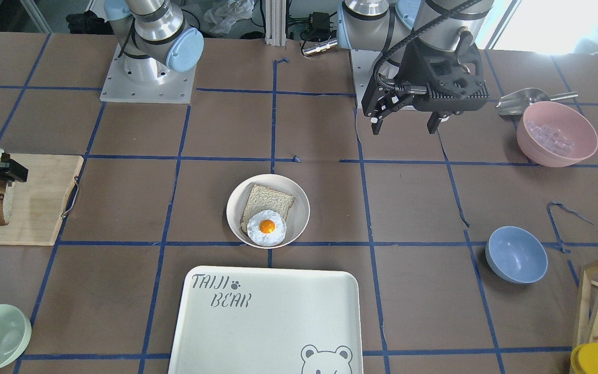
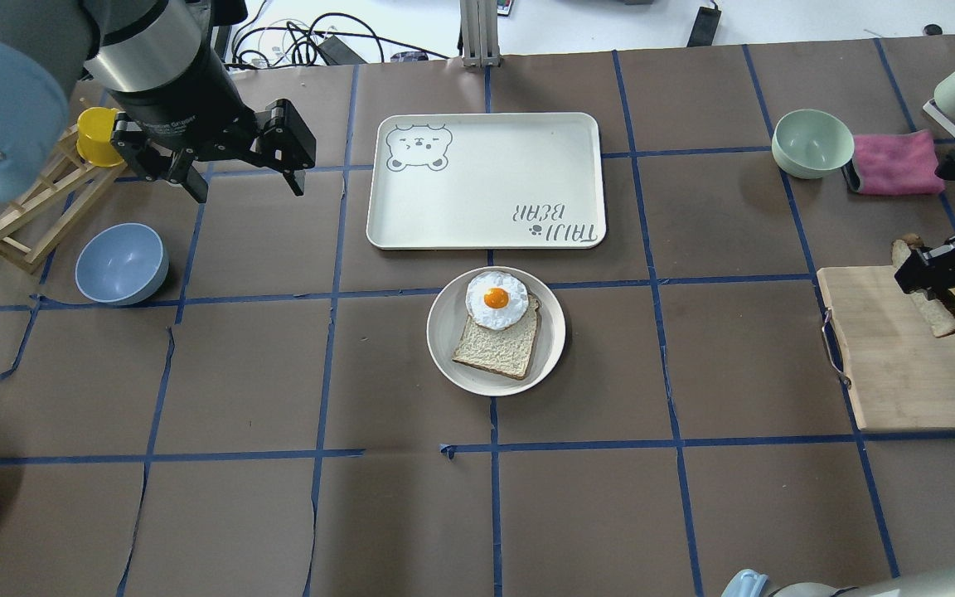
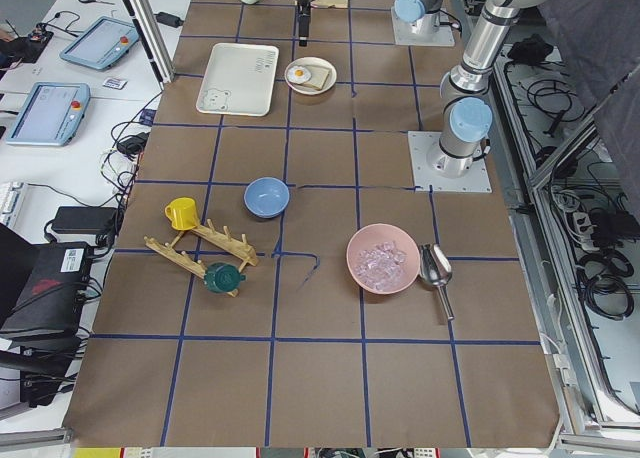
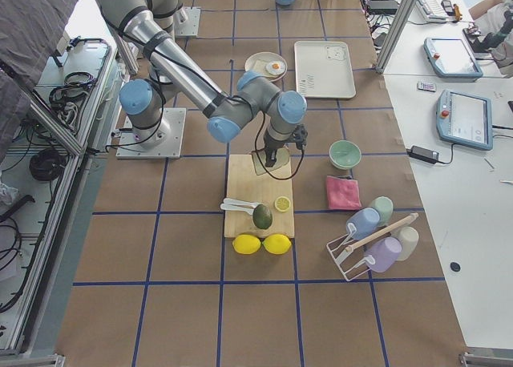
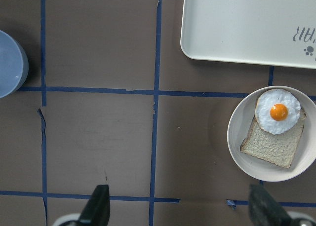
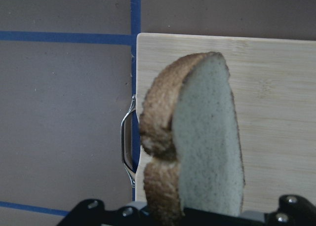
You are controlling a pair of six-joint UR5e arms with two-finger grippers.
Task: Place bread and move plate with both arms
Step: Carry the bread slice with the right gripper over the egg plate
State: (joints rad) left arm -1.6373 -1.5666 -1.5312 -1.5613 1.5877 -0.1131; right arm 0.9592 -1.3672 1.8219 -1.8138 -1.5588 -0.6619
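Note:
The bread (image 6: 197, 142), a thick pale slice with a brown crust, hangs on edge in my right gripper (image 2: 933, 286), lifted above the wooden cutting board (image 2: 892, 356). It also shows in the front view (image 1: 2, 208) under that gripper (image 1: 0, 189). The cream plate (image 2: 444, 332) sits mid-table near the tray. It holds a thinner tan slice (image 2: 498, 352) with a fried egg (image 2: 496, 298) on it. My left gripper (image 2: 241, 178) is open and empty, hovering high and well left of the plate (image 5: 237, 137).
The "TAIJI BEAR" tray (image 2: 486, 178) lies just beyond the plate. A blue bowl (image 2: 121, 264) and a wooden rack (image 2: 21, 207) are near my left arm. A green bowl (image 2: 811, 143) and a pink cloth (image 2: 896, 163) are beyond the cutting board.

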